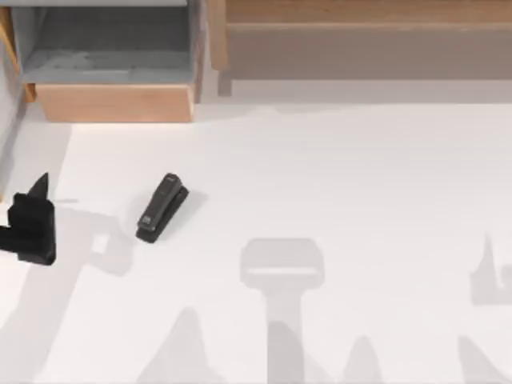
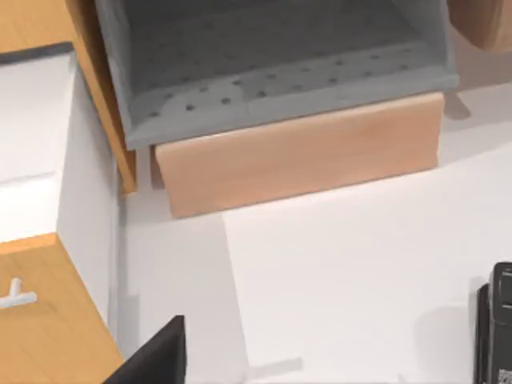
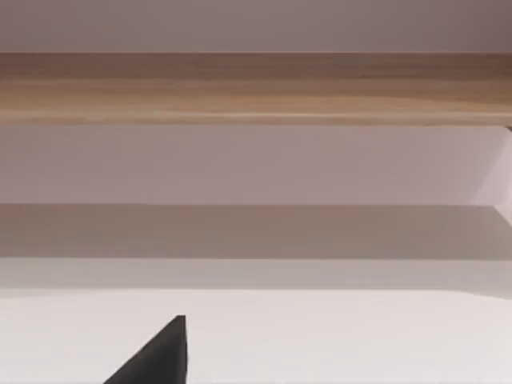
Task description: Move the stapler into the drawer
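Left pincer (image 1: 36, 212) is seen over the bench's (image 1: 320, 184) left edge, nothing held or touched; finger spread cannot be told. Stapler (image 1: 161, 208) lies flat on the bench, right of that pincer and apart from it, tilted diagonally. Drawer (image 1: 112, 102) sits pulled open at the far left, white interior exposed, well apart from the stapler. Brown shelf (image 1: 360, 24) is seen to the drawer's right.
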